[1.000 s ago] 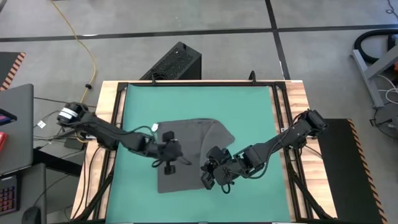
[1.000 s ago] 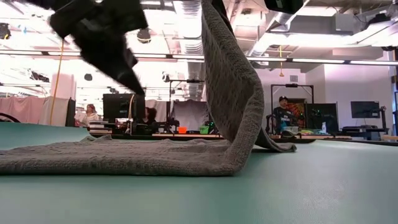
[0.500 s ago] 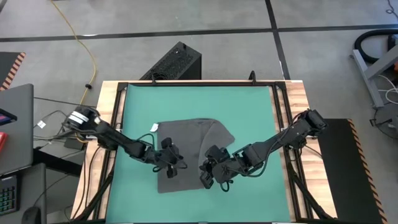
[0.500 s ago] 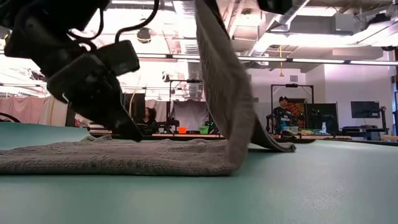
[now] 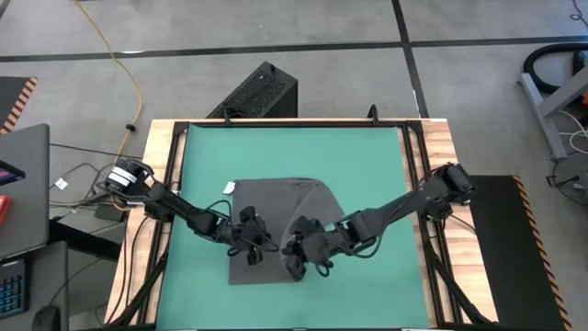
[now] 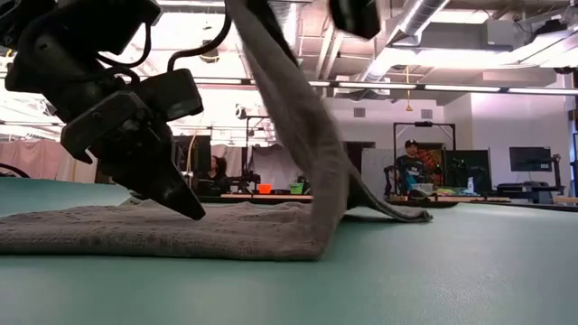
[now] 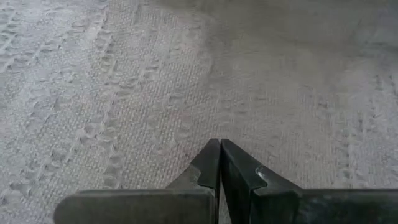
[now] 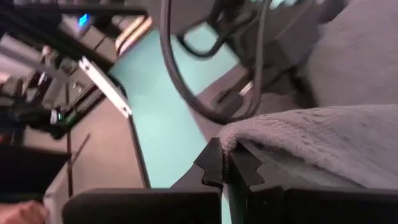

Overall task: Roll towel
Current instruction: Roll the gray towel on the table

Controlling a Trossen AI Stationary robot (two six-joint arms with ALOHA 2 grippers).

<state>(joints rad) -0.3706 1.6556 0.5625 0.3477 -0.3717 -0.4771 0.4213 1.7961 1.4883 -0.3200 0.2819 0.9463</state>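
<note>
The left hand [image 5: 250, 255], fingers pressed together and holding nothing, presses its tips on the flat towel [image 5: 271, 207]. At its 3 o'clock, the right hand [image 5: 296, 260] pinches the towel's lifted edge.

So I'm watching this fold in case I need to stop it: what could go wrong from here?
The right gripper pinches only the towel's edge, lifted high in the low view, so it may slip free. The shut left gripper presses the flat part with just its tip; the cloth could drag and bunch on the green mat.
</note>
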